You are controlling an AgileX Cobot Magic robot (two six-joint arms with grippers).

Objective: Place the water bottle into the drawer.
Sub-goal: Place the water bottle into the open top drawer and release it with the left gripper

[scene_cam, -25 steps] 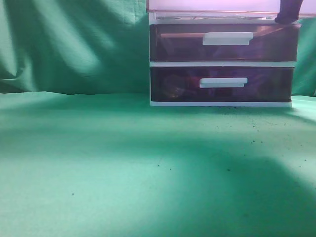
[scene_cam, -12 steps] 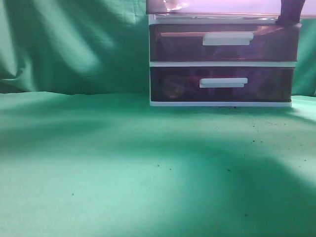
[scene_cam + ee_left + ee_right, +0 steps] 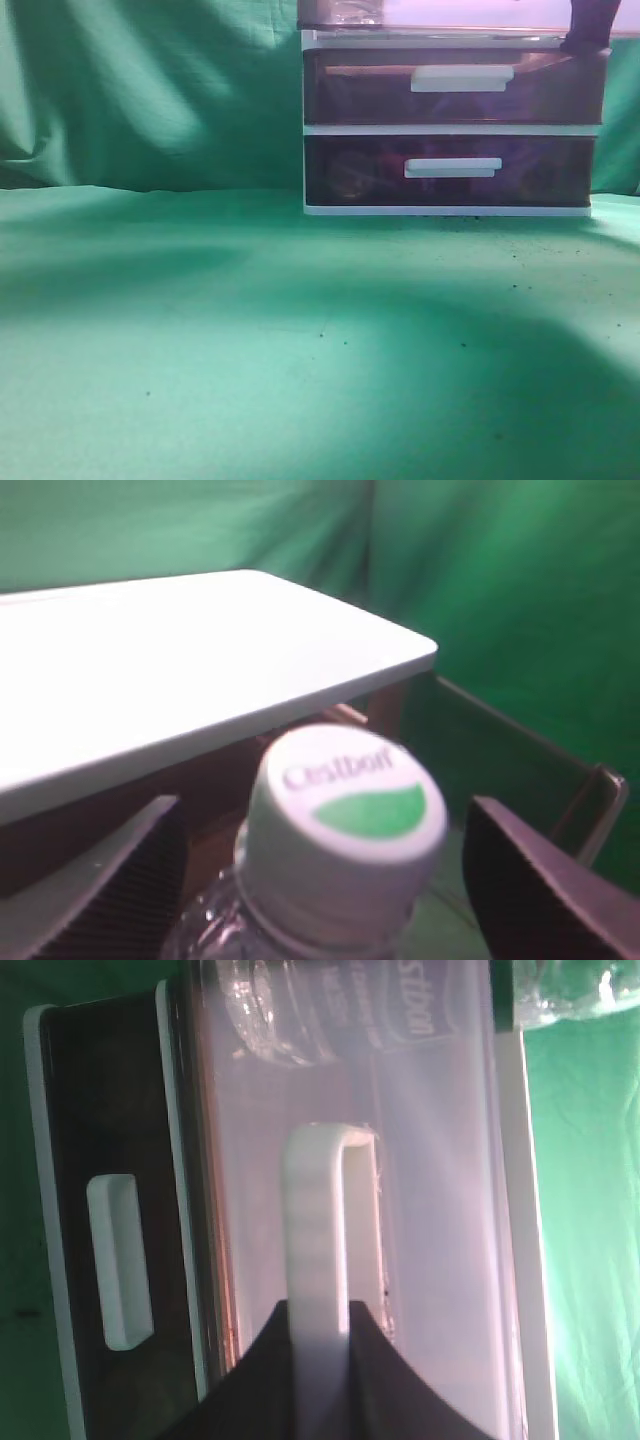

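The water bottle (image 3: 330,880) sits between the two ribbed dark fingers (image 3: 110,880) of the left gripper (image 3: 320,890), which is closed on its neck and shoulder just under the white cap (image 3: 345,815) with its green patch; clear crinkled plastic shows below the cap. It hangs above the open pink drawer (image 3: 420,1210), just in front of the unit's white top panel (image 3: 180,670), and the right wrist view shows the bottle's lower body and label (image 3: 400,1010) through the translucent drawer front, already at or within the drawer's far end (whether it rests on the drawer floor cannot be told). The right gripper (image 3: 320,1360) is clamped on the drawer's white bar handle (image 3: 318,1230), its dark fingers meeting around the bar, so the drawer is held pulled out. The two darker drawers (image 3: 455,90) below are shut. As a judgement, the bottle is thin-walled and light if nearly empty, its body likely to dent and slip under a squeeze, while the neck ring and cap are the stiff parts; the present hold near the neck seems the safer one, since the smooth film label lower down offers less purchase. Letting go only once the base is supported would keep it from toppling against the drawer wall (image 3: 520,750).
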